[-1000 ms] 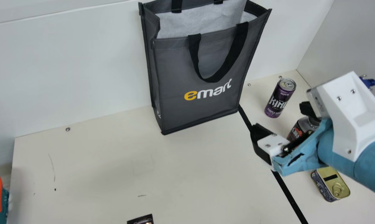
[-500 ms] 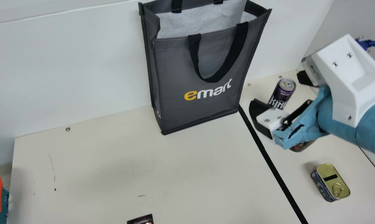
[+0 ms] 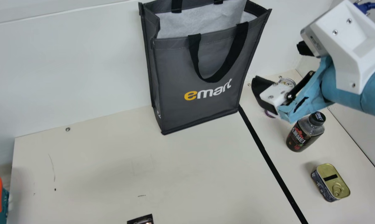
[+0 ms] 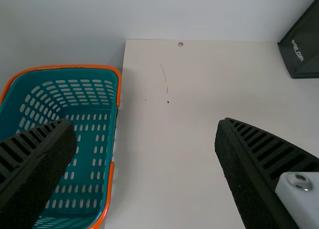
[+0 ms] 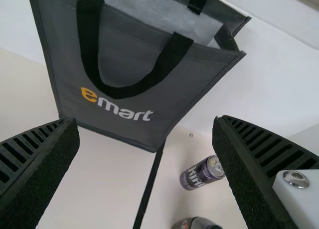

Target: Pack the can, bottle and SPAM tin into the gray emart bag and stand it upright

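Left: the left gripper [image 4: 145, 123], empty with its fingers wide apart, hangs near the teal basket [image 4: 94, 139], well away from the goods. Centre, far side: the gray emart bag [image 3: 203, 71] stands upright at the back wall, mouth up and open, its front handle hanging down.

Right of the bag, beyond the black line [image 3: 276, 163], is the can [image 5: 203, 173], upright, its long axis vertical. The right gripper [image 3: 280, 65] is raised above the table in this area, its fingers spread and nothing between them. It points towards the bag; the can sits lower and off to the right of that line, partly behind one finger rather than centred in the gap.

Nearer and to the right stands the bottle [image 3: 301, 135], capped and upright. At the near right lies the SPAM tin [image 3: 334, 183], flat with its lid up, long axis running from far left to near right.

Packing appears not to have begun, as all three goods are on the table. The can is probably the first target; the right arm is much the nearer, and would need to swing right and descend until the fingers straddle the upright body.
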Motion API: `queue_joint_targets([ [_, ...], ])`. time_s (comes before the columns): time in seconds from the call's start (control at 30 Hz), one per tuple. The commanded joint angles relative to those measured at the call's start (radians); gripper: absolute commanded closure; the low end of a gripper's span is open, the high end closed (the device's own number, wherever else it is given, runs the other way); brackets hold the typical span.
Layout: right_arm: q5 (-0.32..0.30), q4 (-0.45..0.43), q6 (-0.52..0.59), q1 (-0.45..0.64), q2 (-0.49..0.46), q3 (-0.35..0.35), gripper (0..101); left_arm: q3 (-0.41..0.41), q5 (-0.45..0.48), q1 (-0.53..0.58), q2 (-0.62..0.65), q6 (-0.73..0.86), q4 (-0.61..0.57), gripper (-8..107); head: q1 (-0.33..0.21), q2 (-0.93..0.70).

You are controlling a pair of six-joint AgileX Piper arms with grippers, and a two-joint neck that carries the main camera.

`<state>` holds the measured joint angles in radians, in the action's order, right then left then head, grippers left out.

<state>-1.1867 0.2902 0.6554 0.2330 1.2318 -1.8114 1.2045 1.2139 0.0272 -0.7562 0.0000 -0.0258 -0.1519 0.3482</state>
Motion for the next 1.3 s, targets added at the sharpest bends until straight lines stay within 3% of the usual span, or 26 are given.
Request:
queue_joint_targets([
  [0.0,-0.006,0.01,0.022,0.006,0.017,-0.028,6,0.0,0.0,0.0,0.0,0.0,0.0,9,-0.023,0.001],
  [0.33,-0.033,0.037,0.109,0.017,0.109,-0.143,6,0.0,0.0,0.0,0.0,0.0,0.0,9,-0.023,0.001],
  [1.27,-0.033,0.123,0.371,-0.028,0.363,-0.38,6,0.0,0.0,0.0,0.0,0.0,0.0,9,-0.023,0.001],
])
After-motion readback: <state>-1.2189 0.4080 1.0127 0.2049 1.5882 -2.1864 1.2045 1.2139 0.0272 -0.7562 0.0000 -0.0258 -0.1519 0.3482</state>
